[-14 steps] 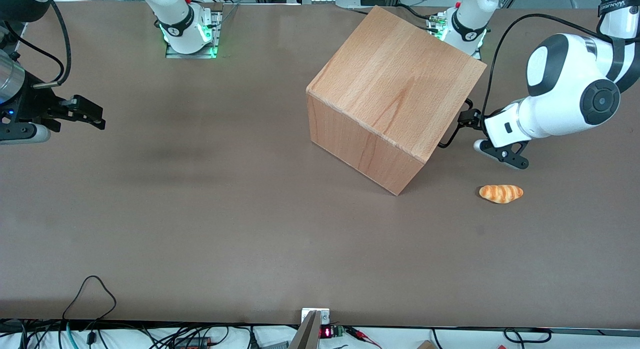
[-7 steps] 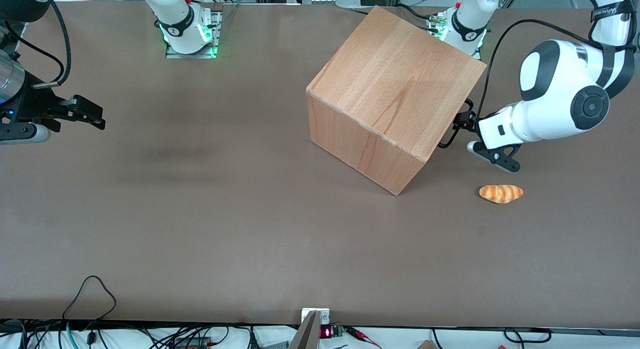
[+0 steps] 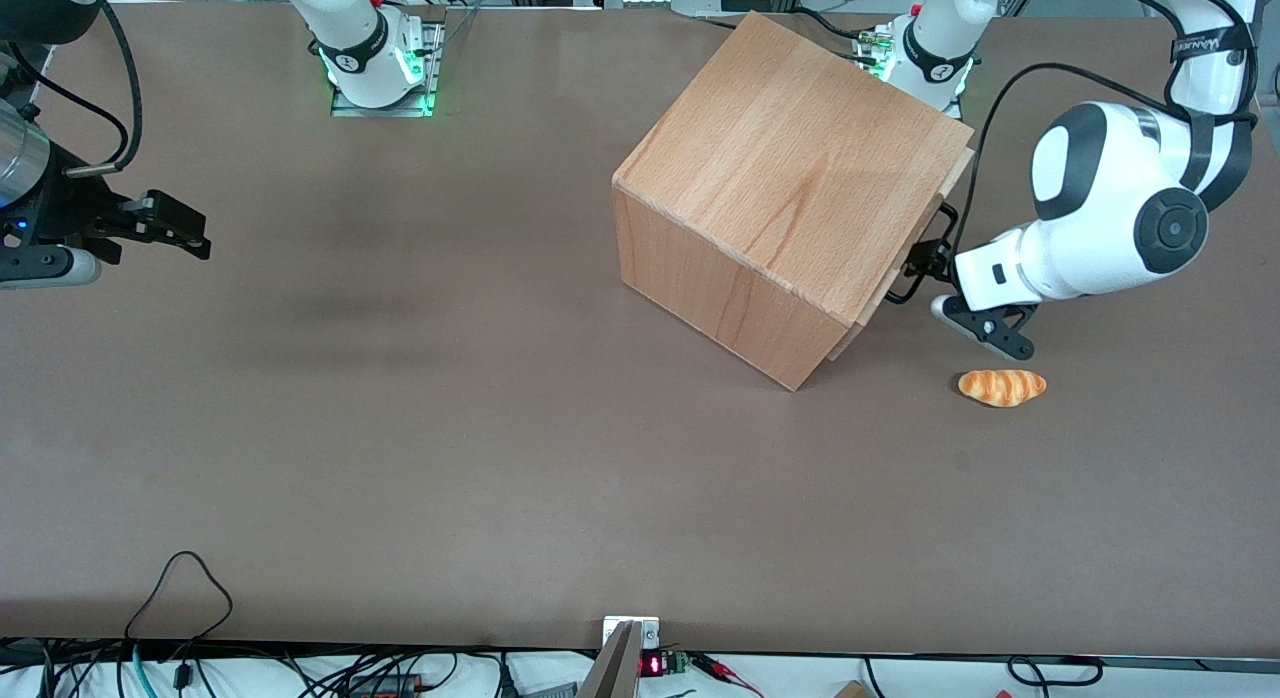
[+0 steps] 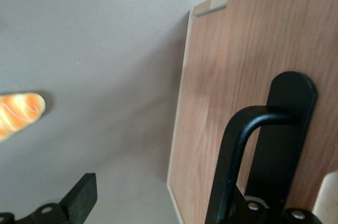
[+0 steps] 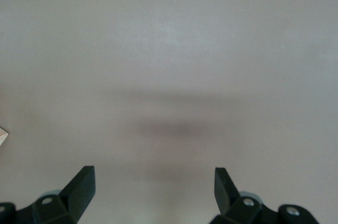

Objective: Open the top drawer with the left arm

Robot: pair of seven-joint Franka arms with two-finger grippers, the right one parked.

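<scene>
The wooden cube cabinet (image 3: 780, 168) stands on the brown table. Its top drawer (image 3: 865, 313) juts out a little from the face turned toward the working arm's end; its front panel fills much of the left wrist view (image 4: 253, 60). The thin black bar handle (image 3: 930, 240) shows close up in the left wrist view (image 4: 232, 150). The left arm (image 3: 1110, 218) reaches in front of the drawer. Its black gripper (image 3: 958, 306) is open: one finger (image 4: 79, 197) hangs free over the table, the other is hidden at the handle bar, hooked on it.
A small orange striped bread roll (image 3: 1002, 387) lies on the table nearer the front camera than the gripper; it also shows in the left wrist view (image 4: 18, 113). Cables run along the table's near edge (image 3: 180, 588). Arm bases (image 3: 375, 58) stand at the far edge.
The left arm has moved down a little at the cabinet. The top drawer, flush one second ago, now sticks out slightly.
</scene>
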